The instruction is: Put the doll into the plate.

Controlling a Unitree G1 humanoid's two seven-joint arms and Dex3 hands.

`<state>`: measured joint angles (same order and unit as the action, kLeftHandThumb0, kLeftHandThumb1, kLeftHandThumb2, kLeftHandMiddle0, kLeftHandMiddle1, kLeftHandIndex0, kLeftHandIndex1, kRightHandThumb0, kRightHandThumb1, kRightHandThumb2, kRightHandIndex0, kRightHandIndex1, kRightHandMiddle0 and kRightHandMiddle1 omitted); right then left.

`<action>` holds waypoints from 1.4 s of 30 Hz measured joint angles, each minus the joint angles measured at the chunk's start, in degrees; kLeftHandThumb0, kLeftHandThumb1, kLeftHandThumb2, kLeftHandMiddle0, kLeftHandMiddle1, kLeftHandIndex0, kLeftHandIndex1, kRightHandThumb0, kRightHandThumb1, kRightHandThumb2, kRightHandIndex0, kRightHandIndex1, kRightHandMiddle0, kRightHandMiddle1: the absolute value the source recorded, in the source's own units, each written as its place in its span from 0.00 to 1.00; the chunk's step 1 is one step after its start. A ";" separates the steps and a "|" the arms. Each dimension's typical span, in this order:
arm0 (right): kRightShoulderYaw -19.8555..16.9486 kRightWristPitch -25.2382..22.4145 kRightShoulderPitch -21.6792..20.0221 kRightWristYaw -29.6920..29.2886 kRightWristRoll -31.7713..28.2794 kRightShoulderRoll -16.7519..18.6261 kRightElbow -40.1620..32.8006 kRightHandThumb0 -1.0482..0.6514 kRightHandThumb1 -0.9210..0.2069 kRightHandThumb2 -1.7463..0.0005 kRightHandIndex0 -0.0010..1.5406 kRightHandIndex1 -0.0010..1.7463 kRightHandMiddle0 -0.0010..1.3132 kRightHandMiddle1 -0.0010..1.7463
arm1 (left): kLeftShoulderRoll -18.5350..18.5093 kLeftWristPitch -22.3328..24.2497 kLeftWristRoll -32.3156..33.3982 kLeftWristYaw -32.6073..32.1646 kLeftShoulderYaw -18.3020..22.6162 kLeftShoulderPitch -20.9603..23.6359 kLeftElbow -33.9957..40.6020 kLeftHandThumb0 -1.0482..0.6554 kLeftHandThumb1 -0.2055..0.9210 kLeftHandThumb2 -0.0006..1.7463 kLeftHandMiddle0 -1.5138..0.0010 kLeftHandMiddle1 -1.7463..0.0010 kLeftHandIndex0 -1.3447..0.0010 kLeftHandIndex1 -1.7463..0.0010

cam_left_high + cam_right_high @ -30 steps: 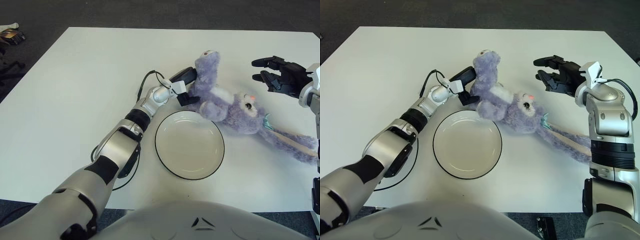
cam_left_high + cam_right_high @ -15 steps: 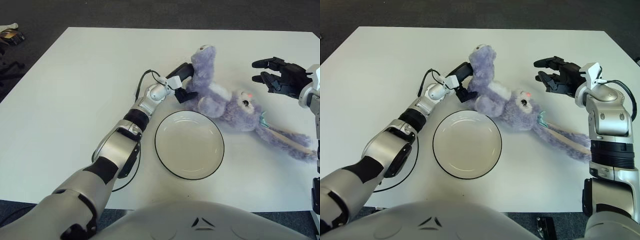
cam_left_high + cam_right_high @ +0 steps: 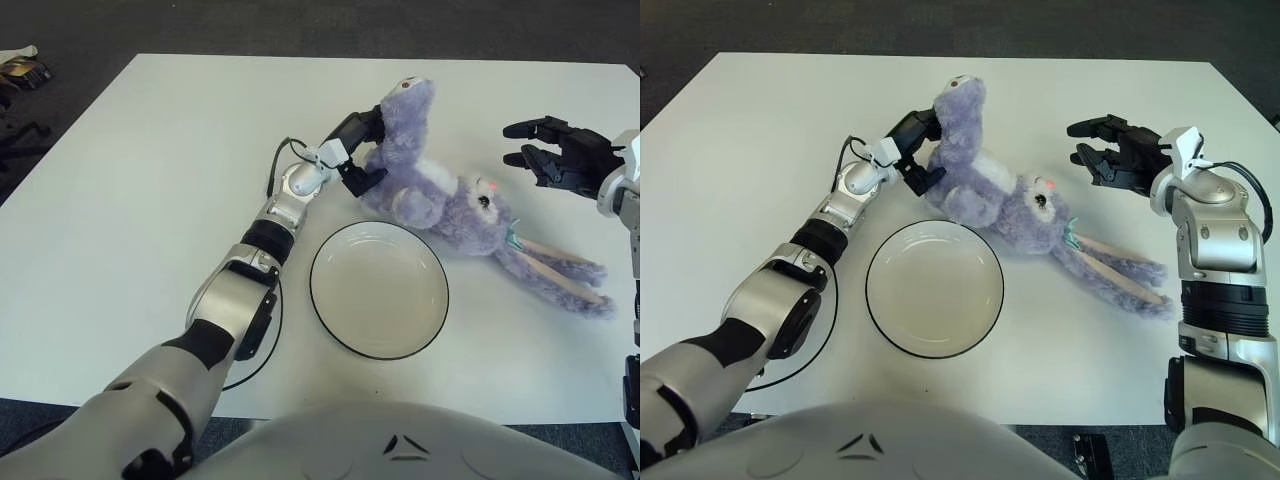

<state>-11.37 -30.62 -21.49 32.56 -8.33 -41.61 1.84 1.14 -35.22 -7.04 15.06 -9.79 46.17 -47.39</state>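
Note:
A purple plush rabbit doll (image 3: 430, 185) lies across the white table, one leg raised at the back, head and long ears (image 3: 555, 275) trailing right. My left hand (image 3: 357, 150) is shut on that raised leg and lifts it off the table. The white plate (image 3: 379, 289) with a dark rim sits just in front of the doll, with nothing in it. My right hand (image 3: 553, 152) hovers at the right edge, beyond the doll's head, fingers spread and holding nothing.
A black cable (image 3: 262, 340) loops on the table beside my left forearm. Dark floor surrounds the white table (image 3: 150, 180); some small objects (image 3: 20, 70) lie on the floor at the far left.
My left hand has raised and pulled the doll's leg up and back; the body and ears have slid left toward the plate. The right hand has stayed in place.

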 measured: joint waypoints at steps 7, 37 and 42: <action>0.03 0.46 0.00 0.53 0.01 -0.01 0.80 0.37 0.25 0.48 0.06 0.32 0.00 0.56 | -0.10 2.29 1.22 -0.13 1.36 -0.70 3.70 0.61 0.17 0.95 0.41 0.05 0.53 0.00; 0.12 0.54 0.00 0.60 0.07 -0.01 1.60 0.39 0.28 0.46 0.09 0.37 0.00 0.59 | -1.10 20.57 5.61 0.23 3.48 -9.51 31.36 0.61 0.19 0.94 0.43 0.05 0.55 0.00; 0.14 0.54 0.00 0.51 0.07 0.01 1.59 0.40 0.30 0.44 0.09 0.39 0.00 0.66 | -1.20 24.46 5.61 0.18 3.46 -11.56 36.73 0.61 0.19 0.94 0.42 0.05 0.55 0.00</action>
<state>-11.23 -30.08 -21.49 33.07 -8.26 -41.60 3.43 -0.05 -10.76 -1.42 15.24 -6.33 34.61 -10.66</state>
